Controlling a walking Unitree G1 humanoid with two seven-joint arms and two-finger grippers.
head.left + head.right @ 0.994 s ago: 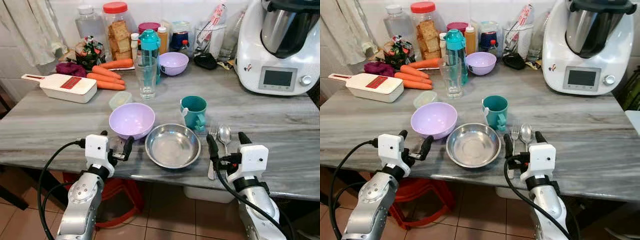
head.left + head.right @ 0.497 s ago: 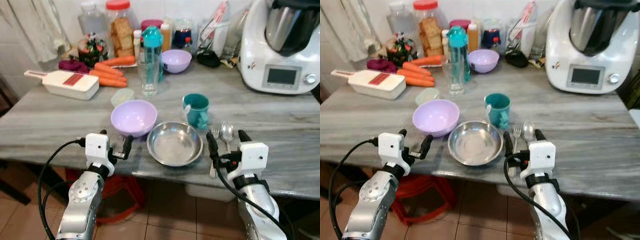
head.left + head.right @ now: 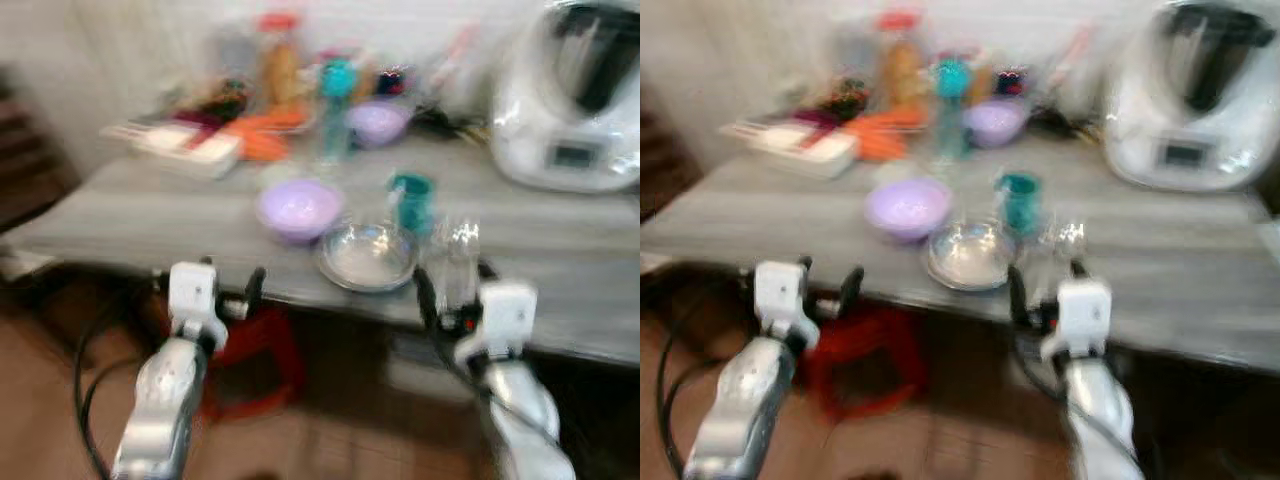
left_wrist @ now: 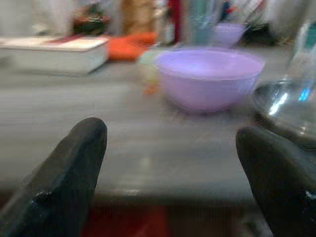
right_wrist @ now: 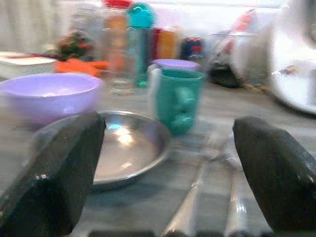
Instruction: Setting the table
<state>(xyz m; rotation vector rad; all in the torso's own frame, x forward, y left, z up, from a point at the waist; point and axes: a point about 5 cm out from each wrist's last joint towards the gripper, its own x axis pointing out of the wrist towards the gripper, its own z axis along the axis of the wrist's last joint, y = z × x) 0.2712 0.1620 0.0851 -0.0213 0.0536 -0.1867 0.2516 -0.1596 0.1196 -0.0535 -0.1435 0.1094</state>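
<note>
**One place looked laid, both grippers empty**

My head views were blurred, so I read the desk [image 3: 150,215] mostly through the wrist cameras. Near its front edge I had a steel plate [image 5: 126,148] in the middle, a lilac bowl [image 4: 207,76] just beside it on my left, a teal mug [image 5: 178,98] just behind it, and cutlery [image 5: 212,192] lying just to its right. I made out two handles there, but the blur kept me from saying which piece was which. I judged that much of one place setting to be down already.

Both grippers were off the desk, held in front of its edge. The left gripper [image 3: 228,290] had its fingers spread with nothing between them, and it faced the bowl. The right gripper [image 3: 452,290] was likewise spread and empty, and it looked straight over the cutlery and the plate.

At the back of the desk stood a second lilac bowl [image 3: 375,120], carrots [image 3: 262,140], jars, a bottle and a white kitchen machine [image 3: 575,100]. Whether another setting was wanted, I couldn't tell; if so, that second bowl seemed the likely next item to bring forward.
</note>
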